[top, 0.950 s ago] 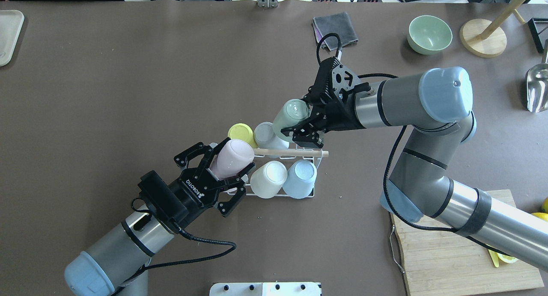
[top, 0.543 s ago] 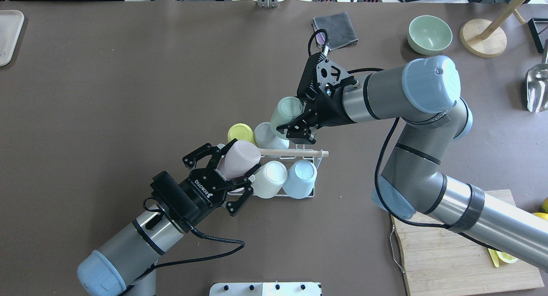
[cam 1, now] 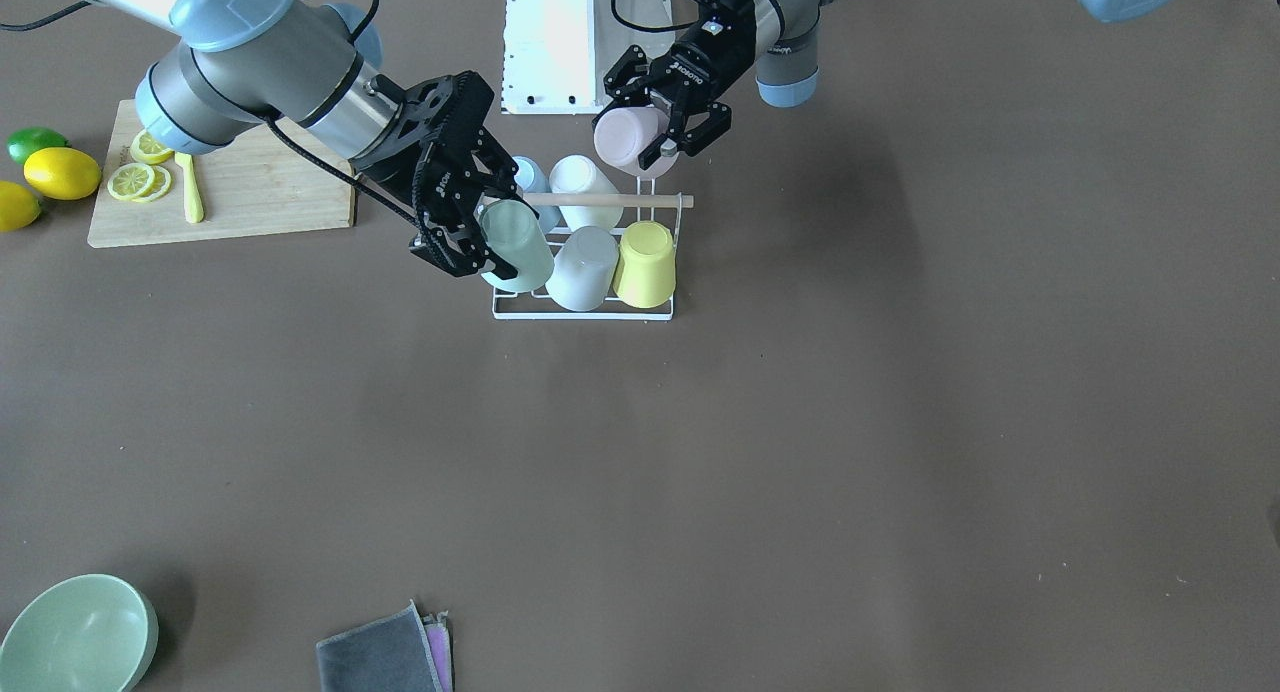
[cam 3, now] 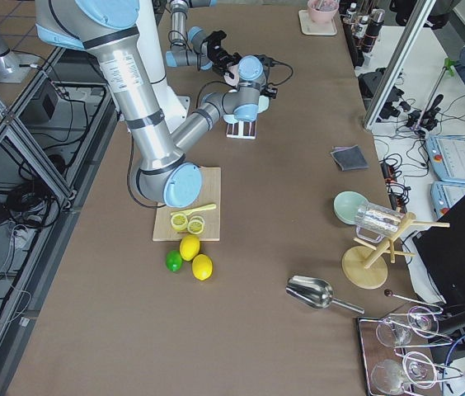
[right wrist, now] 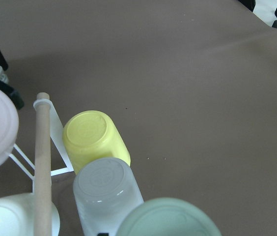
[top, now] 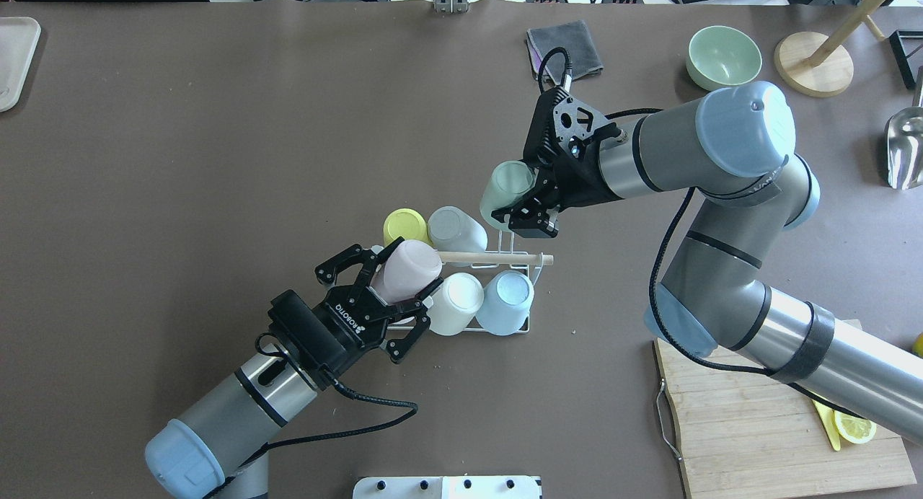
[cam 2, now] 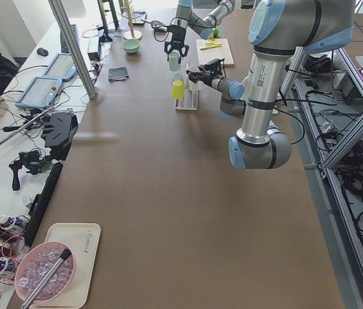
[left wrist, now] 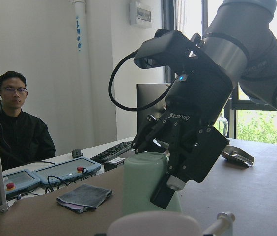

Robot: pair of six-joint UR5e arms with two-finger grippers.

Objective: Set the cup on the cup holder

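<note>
Left fingers (top: 359, 267) clamped on pink cup (top: 407, 268) | right fingers (top: 530, 214) clamped on green cup (top: 505, 185) | both at cup holder (top: 505, 257)

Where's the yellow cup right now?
In the overhead view, the yellow cup sits upside down on the far left corner of the cup holder, right beside a grey cup.

Bright, even daylight falls on the table (top: 216, 124), and the shadows on it are soft and faint. At the right of the left wrist view the window (left wrist: 259, 123) glares, leaving whatever stands before it dark. Low in the right wrist view the green cup (right wrist: 168, 221) is blurred.
</note>
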